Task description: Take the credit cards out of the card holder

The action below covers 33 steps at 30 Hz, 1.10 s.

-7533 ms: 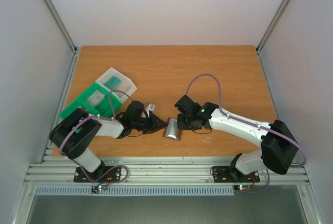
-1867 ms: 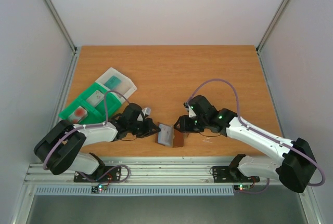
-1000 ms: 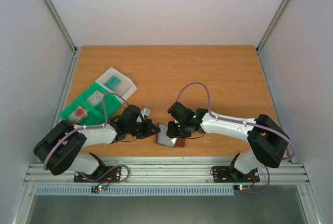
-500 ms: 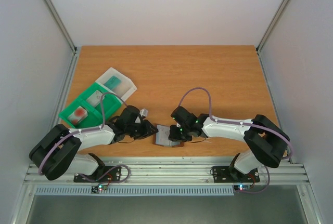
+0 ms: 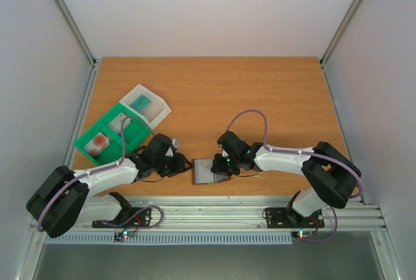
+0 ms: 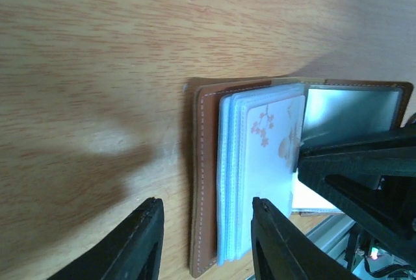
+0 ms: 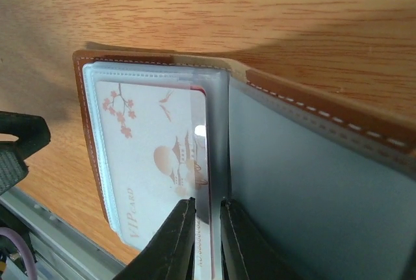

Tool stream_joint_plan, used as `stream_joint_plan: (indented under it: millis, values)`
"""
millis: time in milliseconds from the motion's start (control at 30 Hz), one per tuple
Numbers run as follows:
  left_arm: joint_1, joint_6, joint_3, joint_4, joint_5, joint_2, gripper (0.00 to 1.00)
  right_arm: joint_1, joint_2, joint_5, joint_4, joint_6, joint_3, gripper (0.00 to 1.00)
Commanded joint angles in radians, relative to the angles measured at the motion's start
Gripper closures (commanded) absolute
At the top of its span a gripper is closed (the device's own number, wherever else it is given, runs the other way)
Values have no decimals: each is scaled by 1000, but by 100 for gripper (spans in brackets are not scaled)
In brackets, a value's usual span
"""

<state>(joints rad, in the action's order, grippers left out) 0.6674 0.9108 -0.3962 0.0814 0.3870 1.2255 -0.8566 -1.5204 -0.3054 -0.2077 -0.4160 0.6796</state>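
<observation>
The card holder [image 5: 203,171] lies open near the table's front edge, brown cover down. It holds a stack of clear sleeves; the top one shows a white VIP card [image 7: 149,156] with a red edge behind it. My right gripper [image 5: 220,165] is shut on the free edge of that top sleeve [image 7: 218,163], seen between its tips in the right wrist view [image 7: 207,241]. My left gripper [image 5: 184,165] is open, its fingers astride the holder's brown left edge [image 6: 205,182] without closing on it [image 6: 207,244]. A red card [image 5: 99,141] and a teal card [image 5: 140,102] lie apart at the left.
A green compartmented tray [image 5: 130,138] stands at the left, the red card in its near compartment and a pale card further back. A clear plastic box [image 5: 156,107] beside it holds the teal card. The metal rail [image 5: 208,205] runs just beyond the holder's near edge.
A red card is still in the green tray. The right gripper came in over the open holder and closed on the top sleeve. The left arm drew back to the left a little.
</observation>
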Motion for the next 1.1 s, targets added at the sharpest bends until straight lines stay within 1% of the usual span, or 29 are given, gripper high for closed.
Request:
stream_joint_plan:
  millis: [0, 100, 233, 300, 467, 600, 833, 967, 1067]
  values:
    - [2, -18, -36, -15, 22, -25, 63, 7, -15, -17, 40, -13, -16, 86]
    - [4, -14, -38, -67, 61, -8, 71, 7, -16, -14, 39, -11, -21, 86]
    - [4, -3, -33, -188, 118, 44, 86, 7, -20, -12, 45, -12, -30, 87]
    - [4, -3, -35, -228, 145, 92, 90, 7, -21, -11, 48, -13, -37, 87]
    - [4, -5, -26, -282, 142, 188, 90, 9, -16, -12, 75, -6, -63, 89]
    - [6, -4, -35, -256, 113, 243, 92, 16, -15, -15, 83, -2, -77, 92]
    - [5, -31, -48, -140, 35, 247, 97, 44, 46, -19, 99, -7, -124, 95]
    - [4, -41, -58, -118, 26, 244, 99, 54, 67, -13, 88, 3, -129, 97]
    - [4, -41, -60, -109, 26, 238, 99, 54, 64, -41, 119, -6, -134, 97]
